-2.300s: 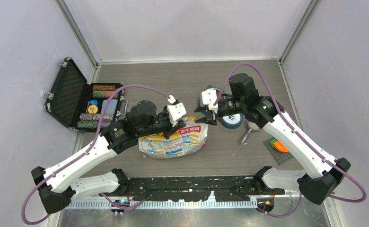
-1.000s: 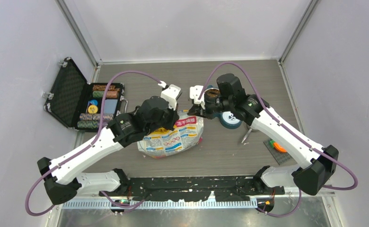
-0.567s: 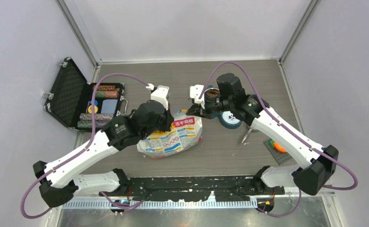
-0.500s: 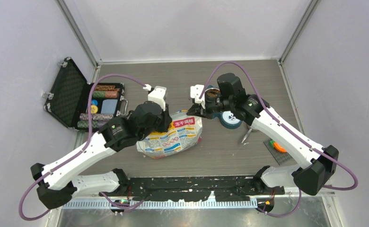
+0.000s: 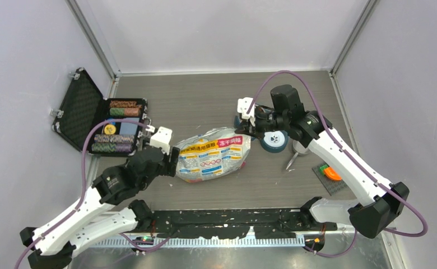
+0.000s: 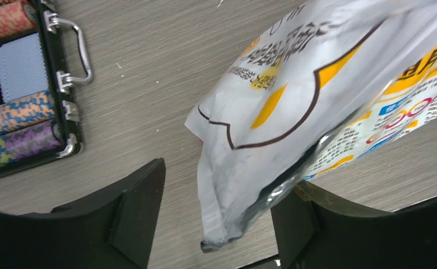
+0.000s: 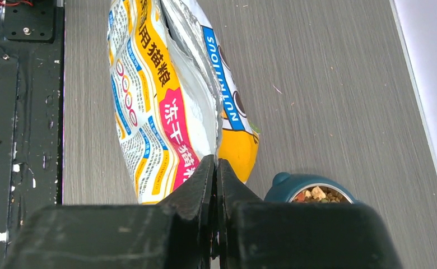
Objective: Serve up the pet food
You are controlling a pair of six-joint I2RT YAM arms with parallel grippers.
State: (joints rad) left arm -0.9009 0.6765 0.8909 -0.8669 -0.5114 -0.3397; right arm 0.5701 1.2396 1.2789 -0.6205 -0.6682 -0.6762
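Top external view has the printed foil bag (image 5: 213,161) held up near the middle of the table (image 5: 205,95), the left gripper (image 5: 174,161) at its left end and the right gripper (image 5: 245,133) at its far right corner. Seen from the left wrist, the fingers (image 6: 132,207) stand spread wide with the bag's corner between them, perhaps brushing one. The right gripper is clenched on the bag's torn edge. The pet food (image 7: 320,194) sits in a teal bowl (image 7: 286,185) just beside it. A chip case (image 5: 101,126) lies at the table's left edge.

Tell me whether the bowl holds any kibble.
Yes, the right wrist view shows brown kibble lying inside the blue bowl.
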